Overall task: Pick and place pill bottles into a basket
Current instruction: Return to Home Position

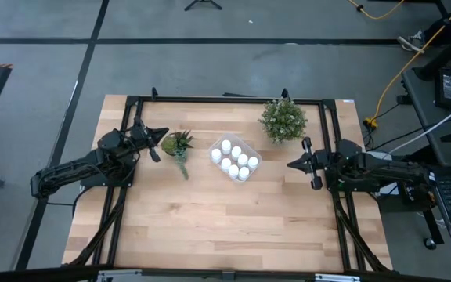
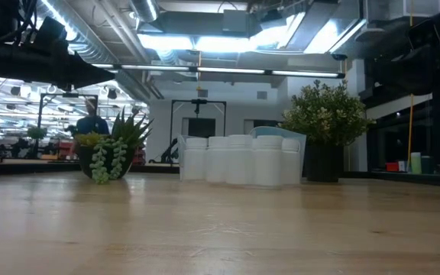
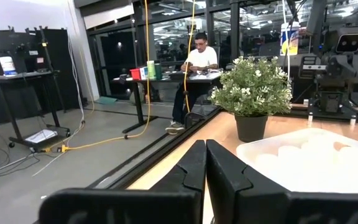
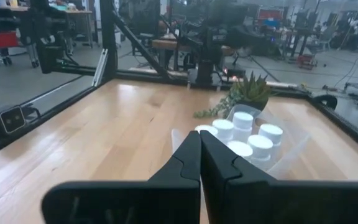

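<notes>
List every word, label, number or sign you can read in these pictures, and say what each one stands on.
No text can be read in any view.
The pill bottles: plain white, no print shows.
The basket: clear plastic, no marking shows.
The carton in the room beyond the table: blue and yellow label, too blurred to read.
The white jar in the room: blue band, too small to read.
</notes>
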Robot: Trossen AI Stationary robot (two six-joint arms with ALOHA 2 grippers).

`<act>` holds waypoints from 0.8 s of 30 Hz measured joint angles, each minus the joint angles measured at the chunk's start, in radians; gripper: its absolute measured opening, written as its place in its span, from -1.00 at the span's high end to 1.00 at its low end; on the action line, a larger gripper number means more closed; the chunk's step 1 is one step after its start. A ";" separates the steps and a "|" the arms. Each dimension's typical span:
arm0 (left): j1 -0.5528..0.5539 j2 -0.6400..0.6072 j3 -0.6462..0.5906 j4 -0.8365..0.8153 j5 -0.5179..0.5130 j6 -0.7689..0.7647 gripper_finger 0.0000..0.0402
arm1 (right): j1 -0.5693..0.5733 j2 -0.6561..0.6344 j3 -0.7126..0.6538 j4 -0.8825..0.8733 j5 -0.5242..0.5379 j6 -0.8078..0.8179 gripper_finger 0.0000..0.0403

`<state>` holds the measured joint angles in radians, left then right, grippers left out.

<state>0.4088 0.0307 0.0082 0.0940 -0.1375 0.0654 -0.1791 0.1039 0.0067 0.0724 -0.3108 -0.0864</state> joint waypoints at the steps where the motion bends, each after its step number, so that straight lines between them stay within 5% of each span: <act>1: 0.000 0.000 0.000 0.000 0.000 0.000 0.96 | 0.000 0.001 0.000 -0.007 0.002 0.000 1.00; 6: 0.000 0.000 0.000 0.000 0.000 0.000 0.97 | 0.000 0.001 0.000 -0.006 0.002 0.021 0.99; 17: 0.000 0.000 0.000 0.000 0.000 0.000 0.97 | 0.000 0.001 0.000 -0.005 0.002 0.640 0.90; 24: 0.000 0.000 0.000 0.000 0.000 0.000 0.96 | 0.000 0.001 0.000 -0.004 0.002 0.683 0.91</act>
<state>0.4088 0.0307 0.0082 0.0940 -0.1371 0.0654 -0.1791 0.1047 0.0067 0.0681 -0.3084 0.5967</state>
